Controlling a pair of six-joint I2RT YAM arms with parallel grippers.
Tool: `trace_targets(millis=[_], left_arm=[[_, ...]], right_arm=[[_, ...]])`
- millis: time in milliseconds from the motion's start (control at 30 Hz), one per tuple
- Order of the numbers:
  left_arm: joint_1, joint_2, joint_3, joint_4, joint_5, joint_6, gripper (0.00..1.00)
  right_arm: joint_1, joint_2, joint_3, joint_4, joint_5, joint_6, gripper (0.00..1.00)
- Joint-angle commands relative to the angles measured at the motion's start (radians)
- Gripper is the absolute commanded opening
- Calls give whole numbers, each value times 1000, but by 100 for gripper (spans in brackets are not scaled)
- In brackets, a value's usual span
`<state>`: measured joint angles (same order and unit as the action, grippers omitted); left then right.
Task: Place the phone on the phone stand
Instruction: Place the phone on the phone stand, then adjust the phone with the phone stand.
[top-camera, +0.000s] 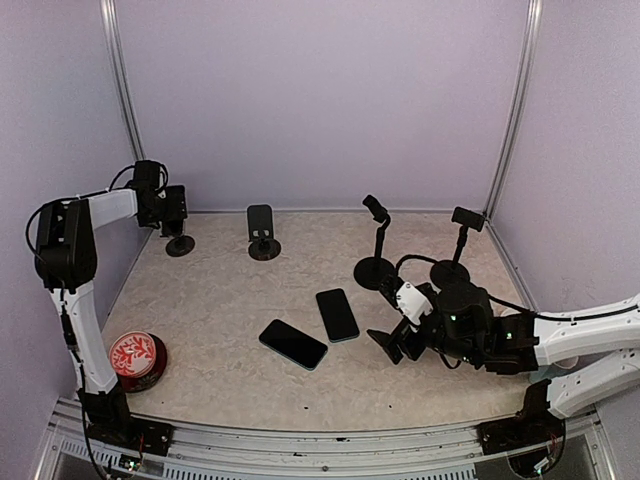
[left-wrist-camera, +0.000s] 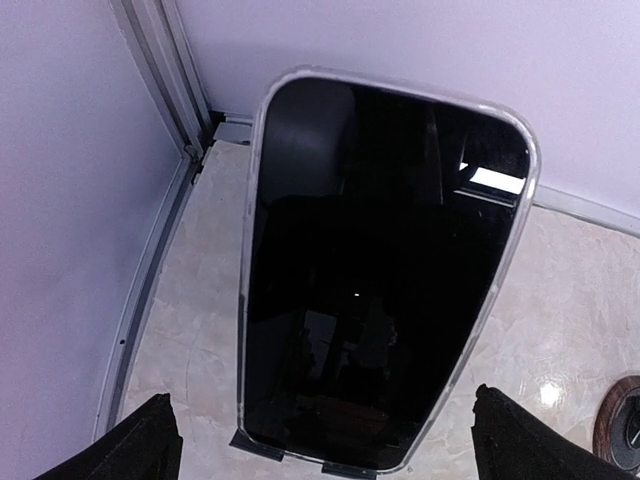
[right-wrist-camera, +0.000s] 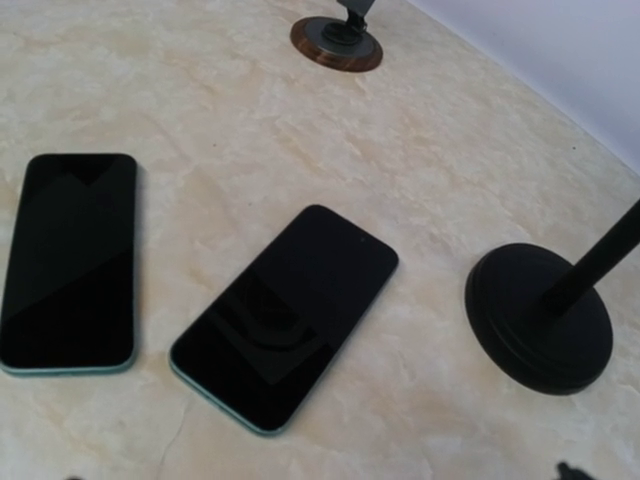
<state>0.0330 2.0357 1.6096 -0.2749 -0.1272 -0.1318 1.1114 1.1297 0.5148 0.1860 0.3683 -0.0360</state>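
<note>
Left gripper (left-wrist-camera: 335, 450) fingers (left-wrist-camera: 150, 440) sit at the bottom corners of the left wrist view, spread wide, touching nothing; between them the cased phone (left-wrist-camera: 380, 270) stands upright and tilted back, its bottom edge on the lip of the far-left phone stand (top-camera: 180, 244); that placement looks done.

Right gripper (top-camera: 398, 343) hangs low over the table (top-camera: 220, 300), fingers apart and empty; two bare phones (right-wrist-camera: 70, 260) (right-wrist-camera: 285, 315) lie flat and face up just ahead of it, near each other but not touching; the tall stand (top-camera: 375, 250) base is just beside them; a second tall stand (top-camera: 455, 250) and a short empty stand (top-camera: 263, 235) are further back.

Risks: a left finger clipping the case on the way out would tip the phone off its shallow lip or drag the stand; the right arm could knock the tall stand base when reaching; fingers may skid on flat glass and push a phone instead of lifting it.

Containers: one red tin (top-camera: 136, 358) at the near left, patterned top, looks lidded; contents not visible.
</note>
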Motion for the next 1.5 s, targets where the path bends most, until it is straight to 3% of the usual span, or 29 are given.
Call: trace_targets(millis=[0,1167,1467], left_arm=[[18,12,-21,75,33,35,99],[78,124,-12,177,250,78,98],[78,149,2,177,271,73,91]], right_arm=[[-3,13,36,16,-8,-1,100],[-3,122,106,4,-21,-14,100],[-2,138,117,3,-25,-13,100]])
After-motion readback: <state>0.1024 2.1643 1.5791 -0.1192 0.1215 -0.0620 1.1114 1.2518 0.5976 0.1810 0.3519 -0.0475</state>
